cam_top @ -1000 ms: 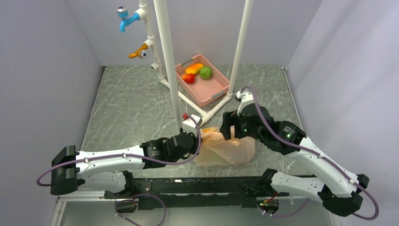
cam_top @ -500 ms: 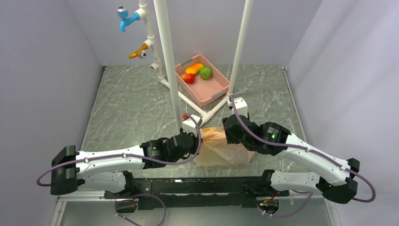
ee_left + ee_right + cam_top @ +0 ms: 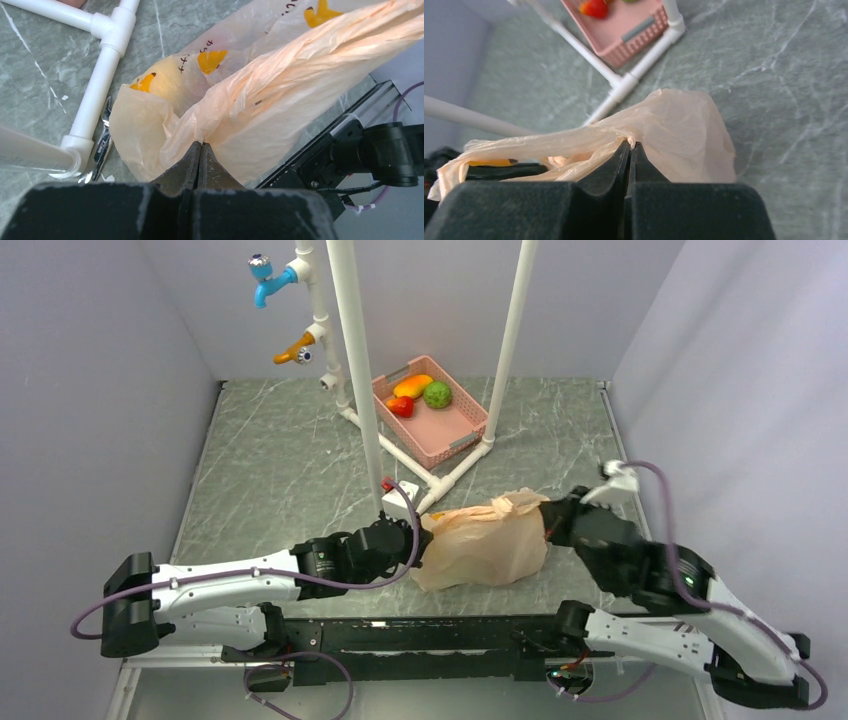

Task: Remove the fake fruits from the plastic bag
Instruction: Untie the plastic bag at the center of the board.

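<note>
Two grippers clench the bag (image 3: 487, 540): our left gripper (image 3: 200, 150) and right gripper (image 3: 630, 147). We now stretch it taut near the table (image 3: 280, 470) front, no longer slumped, probably opening its mouth; fruits stay unseen inside.

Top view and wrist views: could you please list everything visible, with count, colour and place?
bag: 1, peach, near middle, between the arms; contents unclear
basket: 1, pink, far middle
fruits: 3 in basket, orange, green, red
pipe frame: 1, white, beside basket
taps: 2, blue, orange, far left on pipe
table: 1, grey marble, under all
left arm, right arm: white and black, near edge; both jaws shut on bag
</note>
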### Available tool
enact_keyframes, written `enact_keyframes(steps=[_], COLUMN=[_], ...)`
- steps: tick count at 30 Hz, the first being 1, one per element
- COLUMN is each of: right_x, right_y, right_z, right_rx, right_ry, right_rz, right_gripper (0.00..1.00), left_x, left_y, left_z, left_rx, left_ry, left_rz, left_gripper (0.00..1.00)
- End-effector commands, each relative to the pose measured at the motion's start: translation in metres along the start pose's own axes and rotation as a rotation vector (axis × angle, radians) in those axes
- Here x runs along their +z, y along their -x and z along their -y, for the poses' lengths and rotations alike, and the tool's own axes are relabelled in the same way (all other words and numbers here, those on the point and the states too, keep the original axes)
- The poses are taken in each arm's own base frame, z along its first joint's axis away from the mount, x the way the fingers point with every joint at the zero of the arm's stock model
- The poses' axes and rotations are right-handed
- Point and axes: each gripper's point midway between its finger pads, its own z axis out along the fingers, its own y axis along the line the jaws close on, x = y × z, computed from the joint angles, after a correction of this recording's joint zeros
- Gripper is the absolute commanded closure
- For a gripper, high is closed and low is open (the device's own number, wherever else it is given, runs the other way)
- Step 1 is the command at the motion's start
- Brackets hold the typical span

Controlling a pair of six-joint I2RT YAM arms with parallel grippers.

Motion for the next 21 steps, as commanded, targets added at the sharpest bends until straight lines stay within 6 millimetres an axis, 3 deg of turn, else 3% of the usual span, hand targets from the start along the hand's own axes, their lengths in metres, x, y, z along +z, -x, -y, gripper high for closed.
enact_keyframes(steps=[1, 5, 6, 10, 17, 18, 19, 21], right_x=[-0.015, -0.017, -0.016, -0.011, -0.01, -0.01, -0.01, -0.011], right_y=[0.035, 0.034, 0.033, 0.023, 0.016, 0.017, 0.018, 0.019], right_z=[-0.004, -0.001, 0.0, -0.005, -0.01, -0.011, -0.012, -0.013], right_rx=[0.233, 0.209, 0.199, 0.144, 0.112, 0.108, 0.109, 0.105], right_ry=[0.152, 0.149, 0.133, 0.138, 0.168, 0.172, 0.176, 0.18], right_rz=[0.183, 0.182, 0.172, 0.135, 0.119, 0.118, 0.118, 0.12], right_gripper=[1.0, 1.0, 1.0, 1.0, 1.0, 1.0, 1.0, 1.0], left_x=[-0.005, -0.01, -0.012, -0.021, -0.031, -0.031, -0.029, -0.022], left_y=[0.005, 0.012, 0.016, 0.035, 0.077, 0.081, 0.085, 0.089], left_z=[0.011, 0.022, 0.025, 0.04, 0.063, 0.067, 0.071, 0.073], left_rx=[-0.046, -0.05, -0.052, -0.045, 0.156, 0.207, 0.257, 0.334], left_ry=[-0.067, -0.119, -0.131, -0.202, -0.238, -0.248, -0.258, -0.252], left_rz=[0.0, -0.005, 0.0, 0.033, 0.036, 0.03, 0.02, -0.019], left_gripper=[1.0, 1.0, 0.95, 0.58, 0.26, 0.19, 0.05, 0.01])
